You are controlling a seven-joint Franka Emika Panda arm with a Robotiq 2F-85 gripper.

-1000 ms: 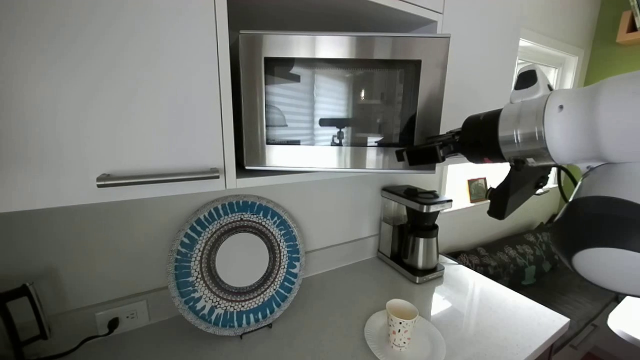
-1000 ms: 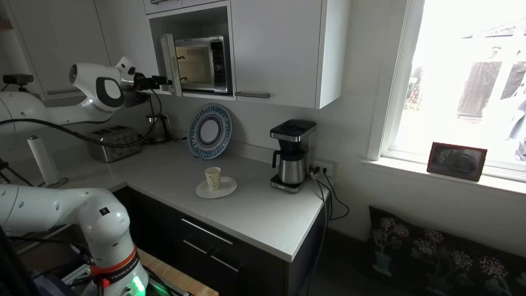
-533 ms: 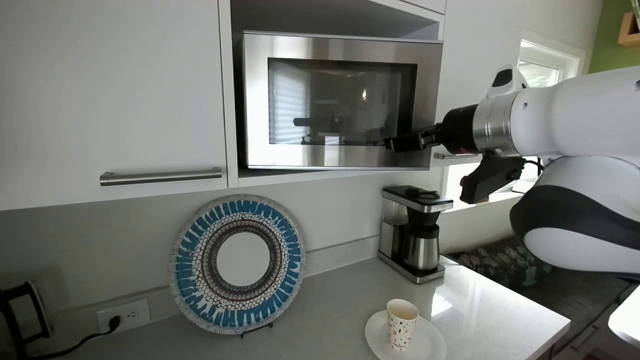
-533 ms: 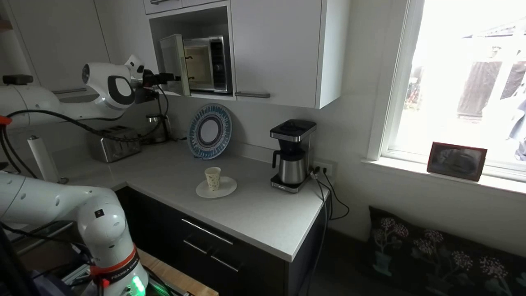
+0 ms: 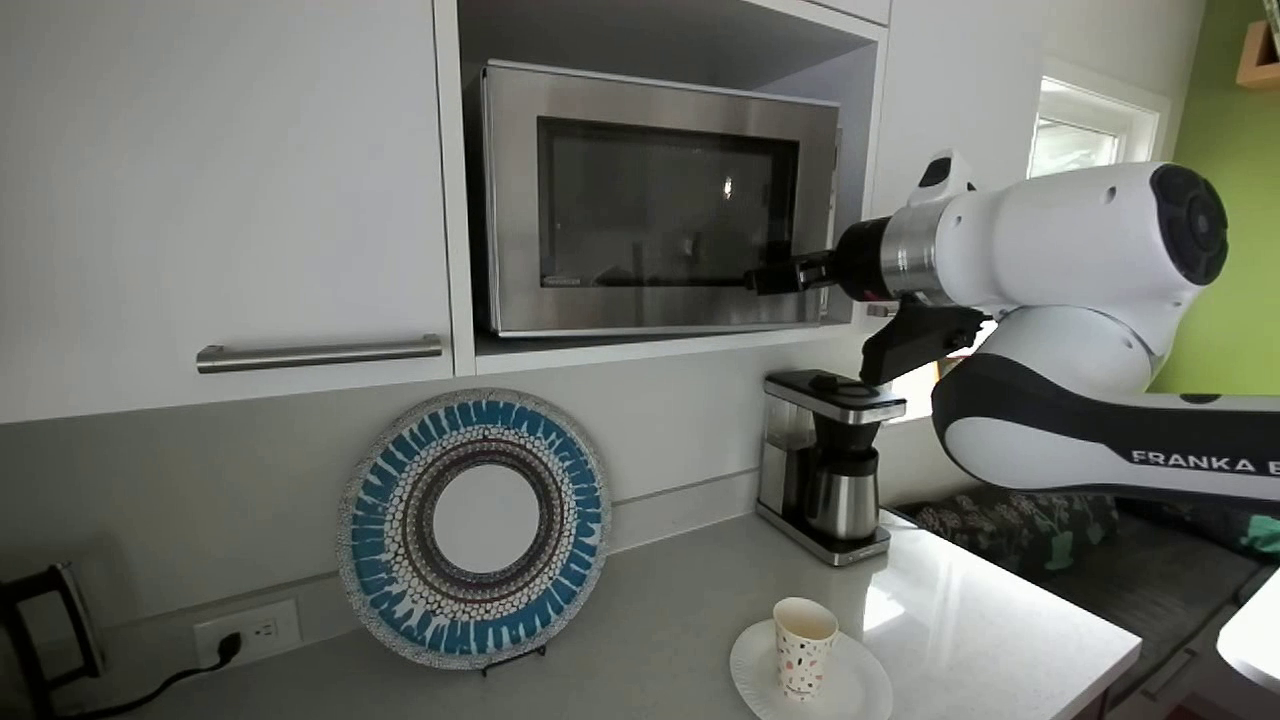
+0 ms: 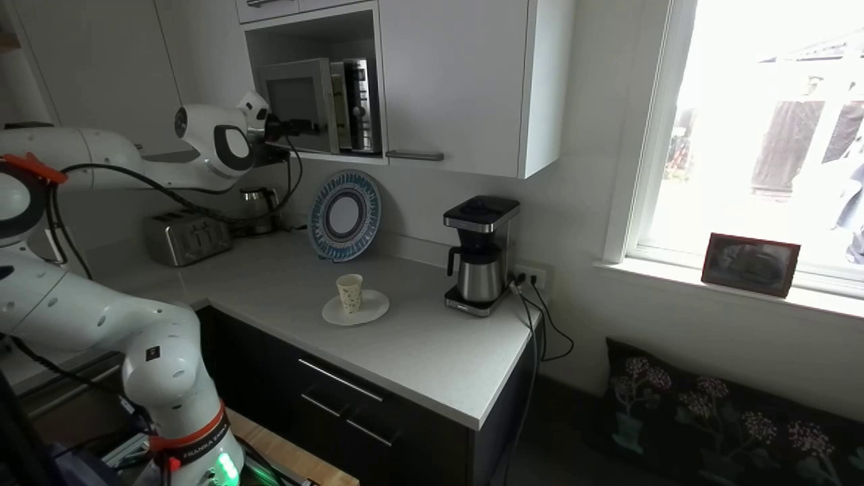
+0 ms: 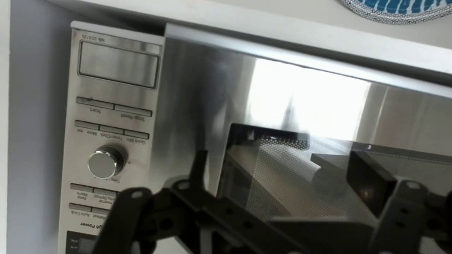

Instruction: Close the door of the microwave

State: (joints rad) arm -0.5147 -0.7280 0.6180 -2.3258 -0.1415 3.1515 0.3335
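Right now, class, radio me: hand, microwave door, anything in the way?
Hand open, before the door; contact unclear. Door ajar, gap visible. Nothing seen blocking its swing; coffee maker stands below, on the counter.

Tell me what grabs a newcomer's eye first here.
Probably the round, blue-patterned disc, propped on the pale grey counter. Above it, the brushed-steel, dark-glass microwave door stands ajar. A white robot arm holds its black fingers in front of that door.
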